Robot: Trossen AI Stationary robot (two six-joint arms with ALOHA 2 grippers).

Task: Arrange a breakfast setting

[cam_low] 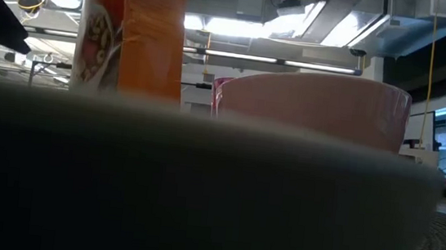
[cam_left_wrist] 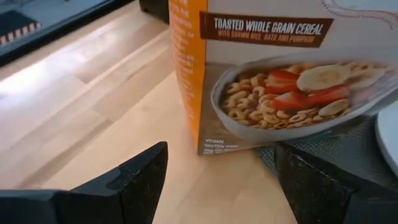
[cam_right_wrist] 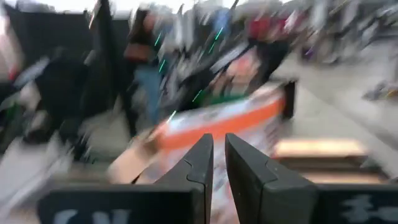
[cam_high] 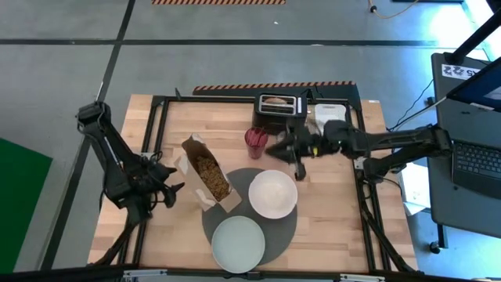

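I see a pale wood table (cam_high: 164, 125). Directly on it: a round dark-grey placemat (cam_high: 283, 232) just beyond my left arm's open jaws, a black toaster (cam_high: 279, 111) behind the right arm's nearly closed jaws, a red cup (cam_high: 255, 139) beside them, and a white tray (cam_high: 329, 115) by the toaster.

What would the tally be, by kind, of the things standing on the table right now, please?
Placemat: 1
Bowl: 1
Plate: 1
Cereal box: 1
Toaster: 1
Red cup: 1
White tray: 1
Total: 7
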